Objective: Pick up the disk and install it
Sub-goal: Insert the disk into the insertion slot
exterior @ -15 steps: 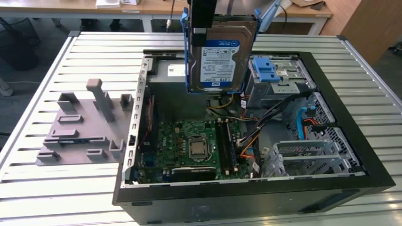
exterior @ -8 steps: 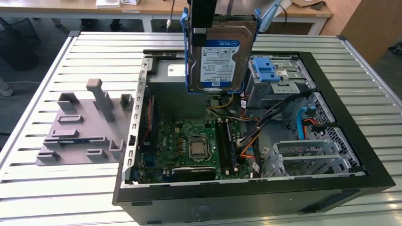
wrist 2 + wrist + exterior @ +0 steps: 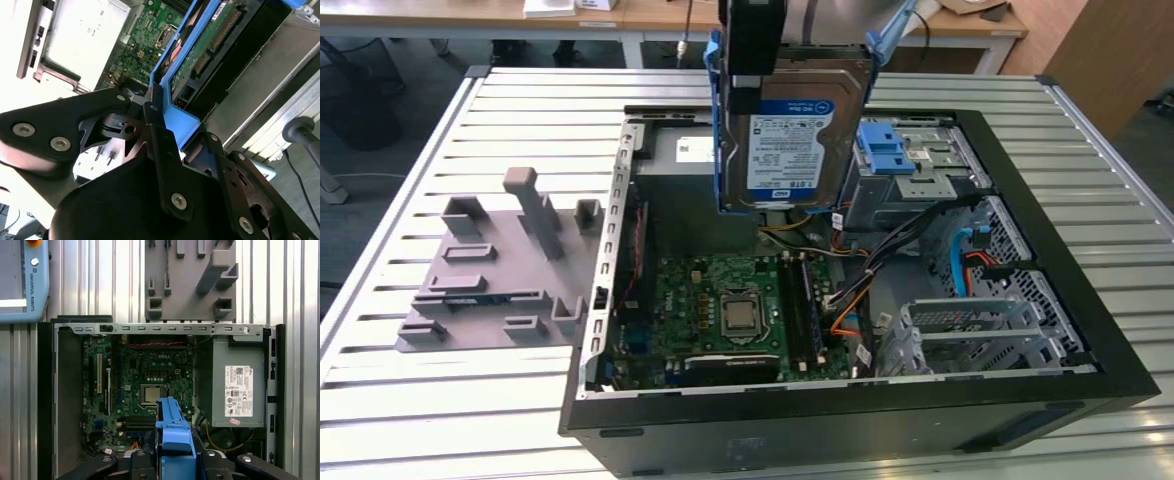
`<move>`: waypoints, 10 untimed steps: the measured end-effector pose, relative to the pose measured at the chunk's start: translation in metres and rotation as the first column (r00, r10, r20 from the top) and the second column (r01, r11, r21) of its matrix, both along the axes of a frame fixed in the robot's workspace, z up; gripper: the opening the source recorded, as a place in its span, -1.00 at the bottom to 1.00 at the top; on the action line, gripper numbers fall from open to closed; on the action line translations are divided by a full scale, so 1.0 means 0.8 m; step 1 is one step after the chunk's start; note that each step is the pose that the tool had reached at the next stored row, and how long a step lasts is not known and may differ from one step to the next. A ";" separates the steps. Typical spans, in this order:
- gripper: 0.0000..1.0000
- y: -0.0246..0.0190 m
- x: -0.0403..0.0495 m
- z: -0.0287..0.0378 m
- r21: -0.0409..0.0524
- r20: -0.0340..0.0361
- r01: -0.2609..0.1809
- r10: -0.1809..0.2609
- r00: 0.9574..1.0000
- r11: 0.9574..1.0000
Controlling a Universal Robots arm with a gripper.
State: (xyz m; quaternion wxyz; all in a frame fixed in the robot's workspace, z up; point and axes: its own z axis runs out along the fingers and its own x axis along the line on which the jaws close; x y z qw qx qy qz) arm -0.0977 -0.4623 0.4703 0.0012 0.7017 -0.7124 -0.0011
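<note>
The disk [image 3: 790,130], a silver hard drive with a white-and-blue label and a blue carrier frame, hangs upright in the air above the back of the open computer case [image 3: 1067,380]. My gripper [image 3: 751,70] comes down from above and is shut on the disk's upper edge. In the second wrist view the black fingers [image 3: 152,132] clamp the blue frame [image 3: 177,122], and the disk's green circuit side [image 3: 210,45] shows beyond them. In the first wrist view the blue frame [image 3: 172,432] sticks out between the fingers, over the motherboard [image 3: 150,385].
The case lies open on a slatted metal table [image 3: 440,420]. Inside are the motherboard [image 3: 734,310], a grey power-supply box [image 3: 237,385], loose cables, and a drive bay with blue latches [image 3: 901,150]. A grey fixture block [image 3: 494,270] stands at the exterior view's left. A teach pendant [image 3: 22,280] lies nearby.
</note>
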 end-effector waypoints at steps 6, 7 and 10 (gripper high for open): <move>-0.27 -0.0241 0.000 0.0000 0.000 0.000 0.000 0.000 1.000 1.000; -0.27 -0.0276 0.000 -0.0001 0.000 0.000 0.000 0.000 1.000 1.000; -0.27 -0.0348 0.001 -0.0003 0.000 0.000 0.001 -0.001 1.000 1.000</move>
